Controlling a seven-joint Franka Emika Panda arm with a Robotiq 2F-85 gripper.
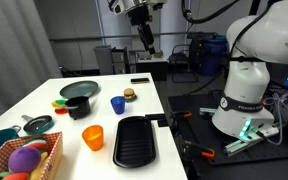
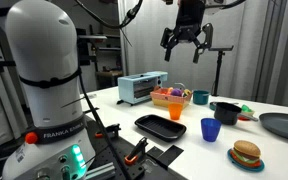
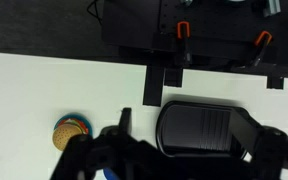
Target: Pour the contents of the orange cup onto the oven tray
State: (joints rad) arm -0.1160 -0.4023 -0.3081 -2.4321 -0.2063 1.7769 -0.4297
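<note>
The orange cup (image 1: 93, 137) is seen standing upright on the white table (image 1: 102, 86), near the front edge, just beside the oven tray (image 1: 135, 141), which lies flat at the table's edge. In an exterior view the orange cup (image 2: 175, 112) stands behind the oven tray (image 2: 160, 127), with a blue cup (image 2: 211, 130) to one side. The contents of the orange cup cannot be made out. The gripper (image 2: 187, 45) is held high above the table, well apart from the cup and the tray, and its fingers are spread wide; nothing is held or touched by it. In the wrist view the oven tray (image 3: 199, 127) is seen far below between the dark fingers (image 3: 84, 155), and a toy burger (image 3: 71, 131) lies on the table beside it. The orange cup is not shown in that view
</note>
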